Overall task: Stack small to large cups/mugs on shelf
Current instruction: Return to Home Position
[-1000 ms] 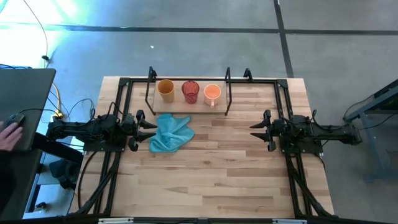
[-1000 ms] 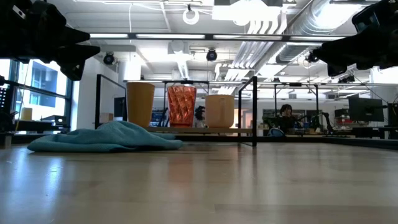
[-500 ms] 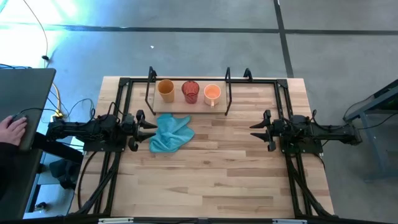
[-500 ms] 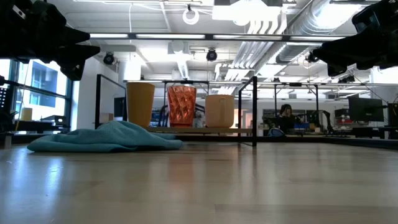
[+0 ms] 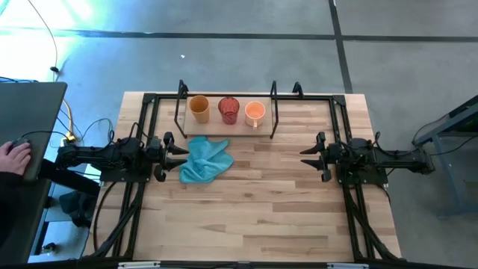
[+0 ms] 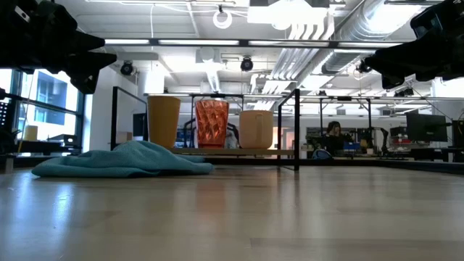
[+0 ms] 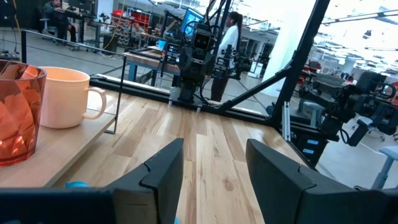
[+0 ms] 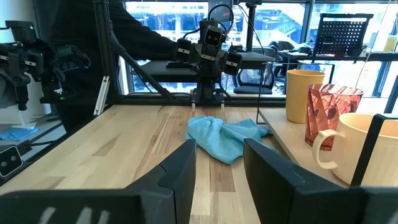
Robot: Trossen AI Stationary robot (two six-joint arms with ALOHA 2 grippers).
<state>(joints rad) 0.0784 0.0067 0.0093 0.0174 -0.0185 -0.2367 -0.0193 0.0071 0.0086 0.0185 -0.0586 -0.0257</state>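
Three cups stand upright in a row on the shelf (image 5: 226, 133) at the table's far edge: the mustard-yellow cup (image 5: 199, 108) on the left, the red ribbed cup (image 5: 228, 110) in the middle, the light orange mug (image 5: 255, 113) on the right, its pale handle (image 8: 321, 151) toward the near side. My left gripper (image 5: 181, 155) hovers open at the table's left, above the blue cloth. My right gripper (image 5: 305, 156) hovers open at the right. Both are raised off the table and hold nothing.
A light blue cloth (image 5: 205, 161) lies crumpled on the table just near of the shelf's left end. Black arm-mount frames (image 5: 142, 127) run along both sides. Bare wood (image 5: 254, 202) spreads between the arms and toward the near edge. A person's hand (image 5: 13, 157) rests on a desk off the table's left.
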